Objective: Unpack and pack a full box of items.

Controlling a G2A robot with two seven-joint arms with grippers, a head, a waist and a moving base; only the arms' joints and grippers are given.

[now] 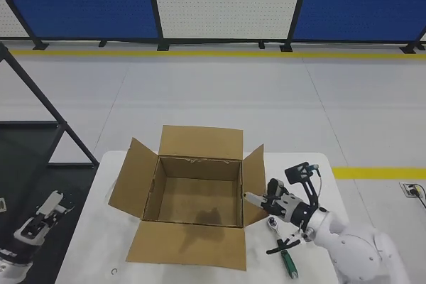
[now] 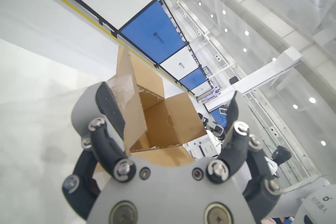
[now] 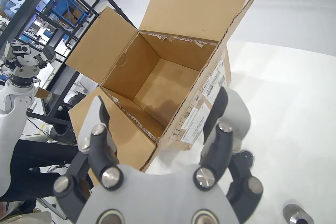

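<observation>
Right now I count one cardboard box (image 1: 199,202) standing mid-table (image 1: 110,241), all four flaps folded outward and its bare floor showing. My right gripper (image 1: 259,201) sits at the box's right flap, fingers (image 3: 221,101) spread apart, grasping nothing. My left gripper (image 1: 51,207) hangs beyond the table's left edge, fingers likewise released. One green-handled tool (image 1: 289,264) lies beside the right arm.

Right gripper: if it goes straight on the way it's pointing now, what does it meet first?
Probably the labelled side flap of the cardboard box, which stands edge-on just ahead of the open right gripper. Depth is unclear from the wrist view alone.
</observation>
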